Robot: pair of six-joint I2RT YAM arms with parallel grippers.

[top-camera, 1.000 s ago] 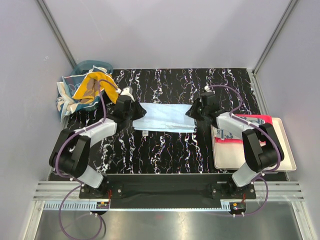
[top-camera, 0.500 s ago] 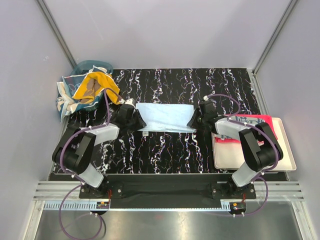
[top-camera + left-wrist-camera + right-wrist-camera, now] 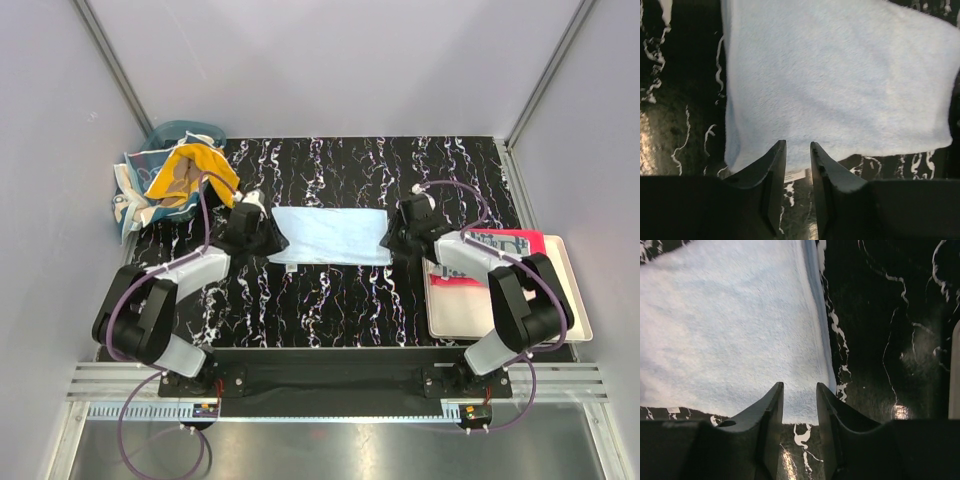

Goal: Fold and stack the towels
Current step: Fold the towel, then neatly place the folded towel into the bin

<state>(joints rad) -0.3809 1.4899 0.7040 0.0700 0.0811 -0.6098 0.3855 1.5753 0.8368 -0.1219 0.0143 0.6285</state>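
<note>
A light blue towel [image 3: 330,236] lies flat on the black marbled table as a wide rectangle. My left gripper [image 3: 268,243] is at its near left corner. In the left wrist view the gripper [image 3: 797,146] is open, with the towel [image 3: 840,75] edge and a white label [image 3: 797,175] showing in the gap. My right gripper [image 3: 392,238] is at the near right corner. In the right wrist view it [image 3: 799,387] is open over the towel [image 3: 730,325] edge. A yellow towel [image 3: 185,172] hangs out of the teal basket [image 3: 165,135]. A red towel [image 3: 505,240] and a grey patterned one [image 3: 455,268] lie on the tray [image 3: 560,310].
The basket stands at the far left corner, with a pale patterned cloth [image 3: 128,200] hanging over its side. The cream tray sits at the right edge of the table. Grey walls close in the sides and back.
Both grippers have drawn back toward me from over the blue towel's side edges to its near corners. The towel has shifted only slightly.
</note>
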